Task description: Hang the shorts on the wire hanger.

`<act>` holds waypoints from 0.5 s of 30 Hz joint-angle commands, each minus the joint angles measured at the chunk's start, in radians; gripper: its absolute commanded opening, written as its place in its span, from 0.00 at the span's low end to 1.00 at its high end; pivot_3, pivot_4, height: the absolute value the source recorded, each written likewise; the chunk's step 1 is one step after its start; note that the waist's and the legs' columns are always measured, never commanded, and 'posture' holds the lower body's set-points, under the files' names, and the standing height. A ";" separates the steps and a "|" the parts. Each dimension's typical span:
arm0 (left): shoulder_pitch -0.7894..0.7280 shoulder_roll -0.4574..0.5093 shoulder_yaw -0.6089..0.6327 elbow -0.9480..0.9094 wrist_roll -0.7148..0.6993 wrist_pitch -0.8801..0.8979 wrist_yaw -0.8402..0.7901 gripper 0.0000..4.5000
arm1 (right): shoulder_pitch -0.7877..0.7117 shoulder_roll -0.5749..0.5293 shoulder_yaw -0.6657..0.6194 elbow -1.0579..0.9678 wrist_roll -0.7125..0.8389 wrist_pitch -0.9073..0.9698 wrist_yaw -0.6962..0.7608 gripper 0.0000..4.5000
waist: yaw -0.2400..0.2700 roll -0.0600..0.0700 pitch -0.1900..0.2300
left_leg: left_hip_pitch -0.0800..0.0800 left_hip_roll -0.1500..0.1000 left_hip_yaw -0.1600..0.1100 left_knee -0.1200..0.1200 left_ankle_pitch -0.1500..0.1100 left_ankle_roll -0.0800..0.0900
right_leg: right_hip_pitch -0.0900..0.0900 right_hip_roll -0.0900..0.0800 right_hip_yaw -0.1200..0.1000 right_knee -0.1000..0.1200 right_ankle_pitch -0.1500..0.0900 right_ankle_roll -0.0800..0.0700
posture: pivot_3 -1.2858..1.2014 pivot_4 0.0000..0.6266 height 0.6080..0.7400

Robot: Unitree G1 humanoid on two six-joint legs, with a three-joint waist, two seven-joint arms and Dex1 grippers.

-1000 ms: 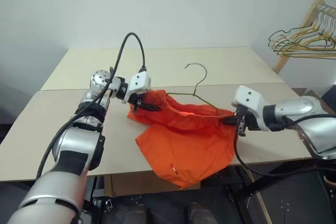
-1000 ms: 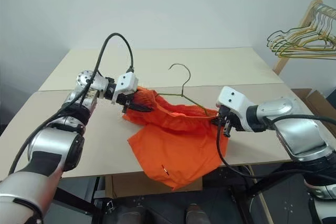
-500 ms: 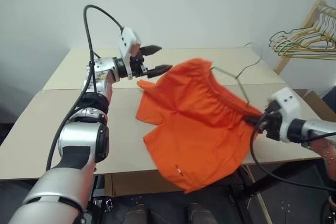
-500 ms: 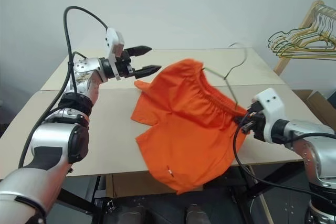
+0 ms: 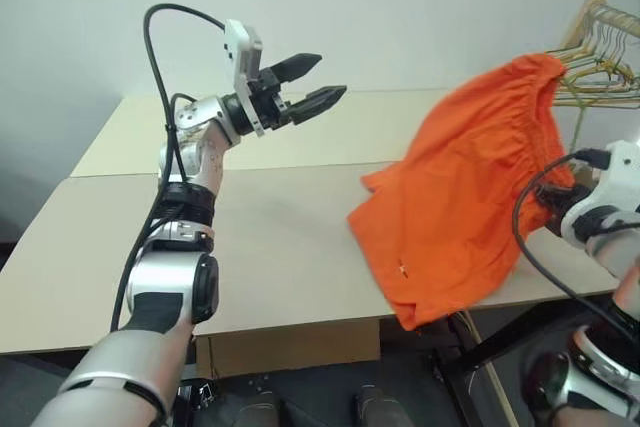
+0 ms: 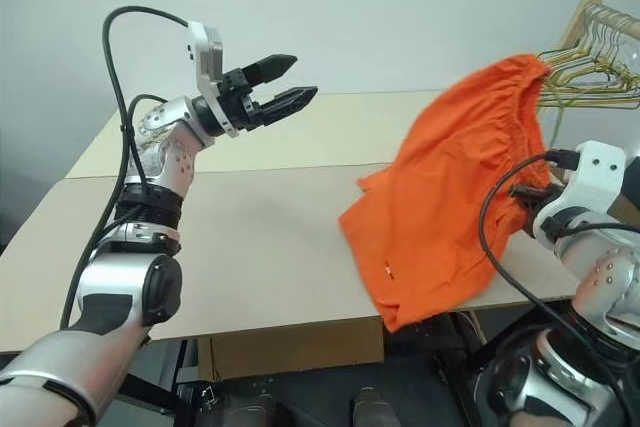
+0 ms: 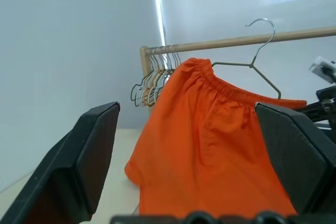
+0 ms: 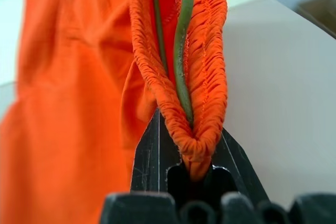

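Above the table's (image 5: 280,247) right edge, the shorts (image 5: 470,187) hang on the wire hanger (image 7: 251,65). The right gripper (image 8: 189,156) is clamped on waistband and wire together. The left gripper (image 5: 315,82) is raised, spread wide, holding nothing.
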State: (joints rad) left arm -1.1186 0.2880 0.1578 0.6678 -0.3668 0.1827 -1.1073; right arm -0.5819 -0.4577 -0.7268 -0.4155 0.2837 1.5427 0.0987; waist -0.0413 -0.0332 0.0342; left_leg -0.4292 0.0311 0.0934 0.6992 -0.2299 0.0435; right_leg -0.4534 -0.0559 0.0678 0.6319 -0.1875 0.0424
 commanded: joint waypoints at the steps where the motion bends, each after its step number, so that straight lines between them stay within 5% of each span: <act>1: -0.005 0.003 0.014 -0.089 -0.056 0.049 0.014 0.99 | -0.112 0.005 -0.102 0.037 -0.118 0.043 -0.124 0.01 | -0.002 0.001 0.000 | 0.000 0.000 0.000 0.000 0.000 0.000 | 0.000 0.000 0.000 0.000 0.000 0.000 | 0.50 0.00 1.00; 15: 0.029 0.007 0.016 -0.200 -0.139 0.144 0.036 0.99 | -0.365 -0.012 -0.256 0.185 -0.331 -0.044 -0.340 0.01 | -0.029 0.017 -0.005 | 0.005 -0.002 -0.004 -0.005 0.000 0.000 | 0.004 -0.001 0.002 -0.001 -0.001 0.001 | 0.50 0.00 1.00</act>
State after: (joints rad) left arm -1.0847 0.2850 0.1608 0.5097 -0.4784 0.3168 -1.0786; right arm -0.9055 -0.4413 -0.9708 -0.2227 -0.0350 1.5471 -0.2262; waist -0.0707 -0.0166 0.0296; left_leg -0.4236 0.0295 0.0891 0.6940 -0.2295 0.0437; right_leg -0.4491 -0.0564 0.0699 0.6303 -0.1885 0.0436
